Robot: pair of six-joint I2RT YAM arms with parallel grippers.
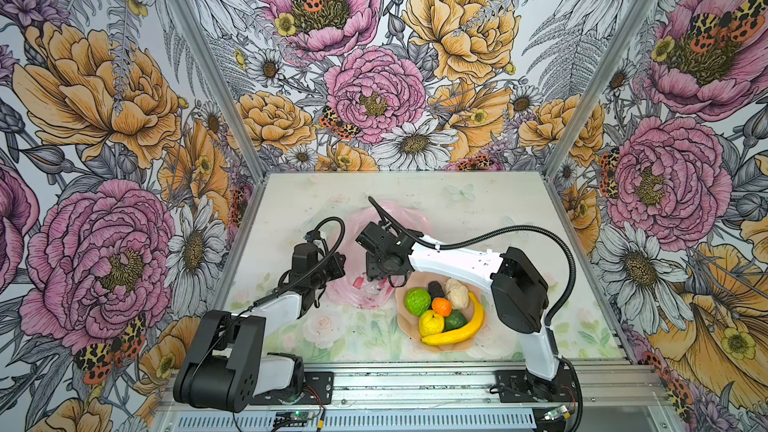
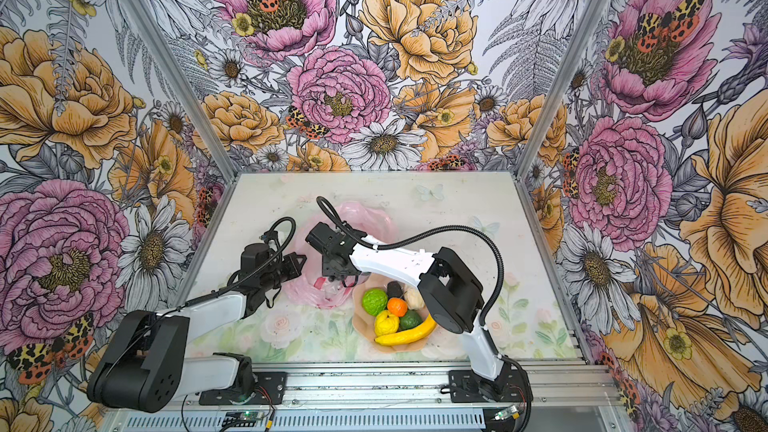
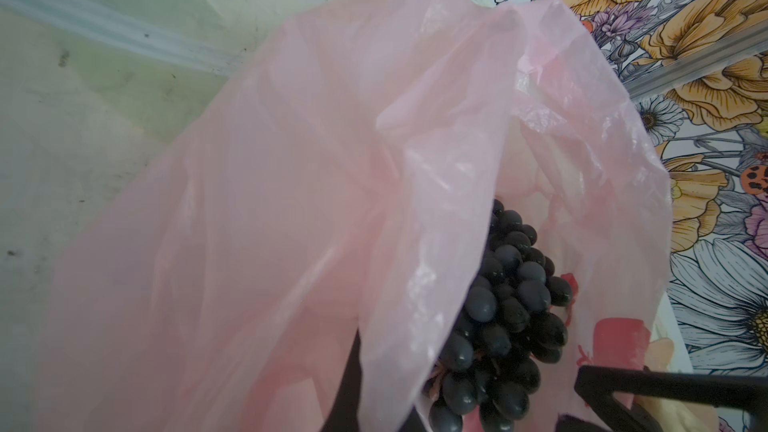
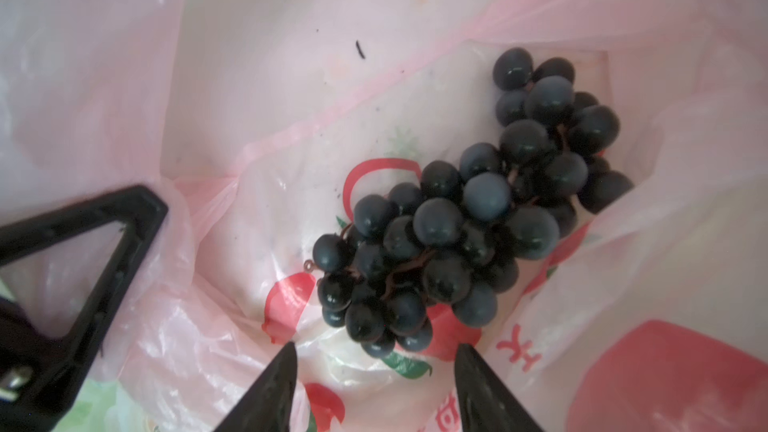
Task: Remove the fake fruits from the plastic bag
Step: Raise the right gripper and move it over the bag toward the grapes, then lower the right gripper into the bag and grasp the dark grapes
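Pink crinkly plastic bag (image 3: 291,201) sits mid-desk, mouth held up; the dark grape bunch (image 4: 469,218) lies inside on its bottom; right gripper (image 4: 380,388) hangs just above the grapes, jaws spread, touching nothing; left gripper (image 1: 338,264) has its jaws pressed together, pinching the bag's rim; banana (image 1: 457,328), lemon (image 1: 431,323) and orange (image 1: 441,306) are on the plate (image 1: 402,317) just beside the bag, nearer the front edge.

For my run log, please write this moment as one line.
left gripper: shut on bag | right gripper: open above grapes in bag | grapes: not yet out
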